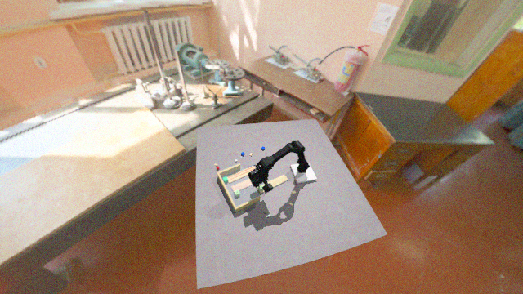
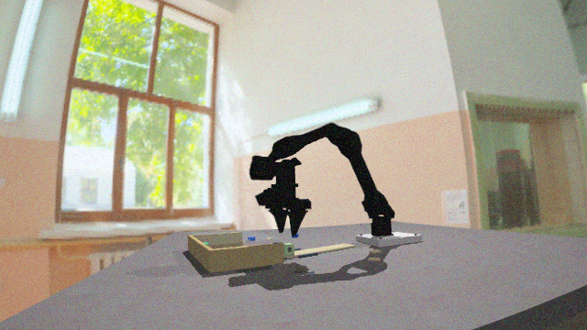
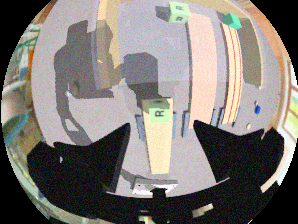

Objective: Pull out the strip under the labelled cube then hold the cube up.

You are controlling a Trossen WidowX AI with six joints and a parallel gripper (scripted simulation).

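Wrist view first: the gripper point(image 3: 158, 137) hangs with its two dark fingers spread wide and nothing between them, and the labelled cube point(image 3: 158, 113) sits just beyond the gap, pale green with a dark letter R on its top. That cube rests on a pale wooden strip point(image 3: 161, 149) which runs back under the gripper towards the camera. Past the cube lies a low wooden tray point(image 3: 107, 30), and inside it I count two more strips point(image 3: 202, 56) lying side by side along the right, plus two other small green cubes point(image 3: 178, 11), one near the far wall and one at the far right corner. From the exterior view the gripper point(image 2: 288, 225) is well above the grey table point(image 2: 413, 284), pointing straight down, with the labelled cube point(image 2: 288, 249) below it, just outside the tray's point(image 2: 229, 258) open end, and the pulled strip point(image 2: 323, 249) stretching from the cube towards the arm's white base plate point(image 2: 390, 238). From the top view I can make out two small blue balls point(image 1: 243, 153) and a red one point(image 1: 217, 167) scattered on the table beyond the tray point(image 1: 225, 192), well apart from the gripper point(image 1: 261, 184), along with a few tiny pale bits I cannot identify.
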